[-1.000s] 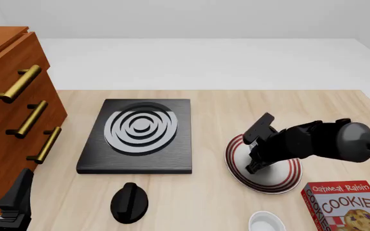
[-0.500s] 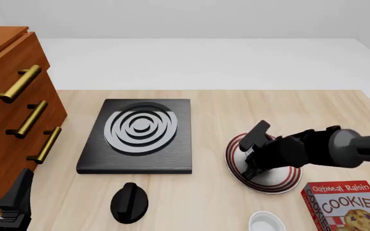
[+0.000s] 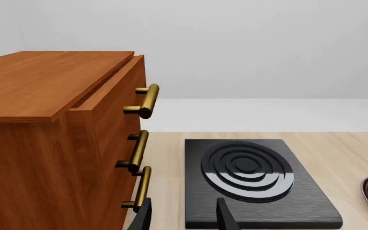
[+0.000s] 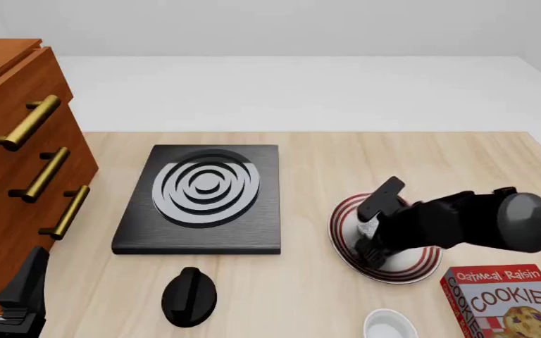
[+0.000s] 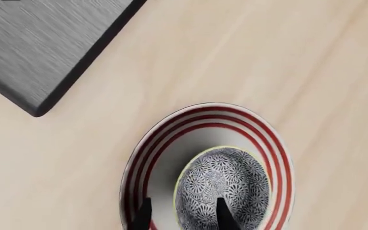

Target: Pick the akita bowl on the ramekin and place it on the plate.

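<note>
Worktop carries everything. Drawer chest at far left edge. Slab just right of chest, mid-depth. Knob in front of slab, nearer camera. Plate right of slab, apart from it. Bowl sits in plate, roughly centred. Right arm reaches in from right over plate; right fingers straddle bowl's near rim. Cookie box front right, just beside plate. Ramekin at front edge, left of cookie box, in front of plate. Left fingers near slab's front edge.
</note>
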Robot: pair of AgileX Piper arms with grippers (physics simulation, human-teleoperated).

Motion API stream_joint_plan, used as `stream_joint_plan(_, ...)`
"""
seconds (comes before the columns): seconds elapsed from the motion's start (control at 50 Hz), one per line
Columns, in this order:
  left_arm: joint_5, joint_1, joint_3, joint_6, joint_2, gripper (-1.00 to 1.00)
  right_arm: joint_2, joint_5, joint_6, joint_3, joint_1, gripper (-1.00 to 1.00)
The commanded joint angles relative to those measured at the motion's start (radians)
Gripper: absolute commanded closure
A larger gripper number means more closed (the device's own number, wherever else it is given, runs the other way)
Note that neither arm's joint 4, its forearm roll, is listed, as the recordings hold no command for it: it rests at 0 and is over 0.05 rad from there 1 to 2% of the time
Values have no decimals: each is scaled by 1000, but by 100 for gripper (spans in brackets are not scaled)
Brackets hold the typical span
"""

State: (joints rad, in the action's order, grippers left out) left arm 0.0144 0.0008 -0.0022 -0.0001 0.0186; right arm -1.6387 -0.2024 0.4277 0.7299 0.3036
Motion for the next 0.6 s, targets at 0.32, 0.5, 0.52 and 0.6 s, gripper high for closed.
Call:
stream_joint_plan(0.32, 0, 0, 0, 0, 0, -100, 189, -121, -10, -7, 5, -100)
stream_joint_plan(0.5, 0, 0, 0, 0, 0, -100, 251, -134, -33, -18, 20, -100)
stream_joint_plan(0.52, 0, 0, 0, 0, 0, -100, 254, -129, -26, -28, 20, -100)
stream_joint_plan(0.6, 0, 0, 0, 0, 0, -100, 269, -129, -30, -43, 28, -100)
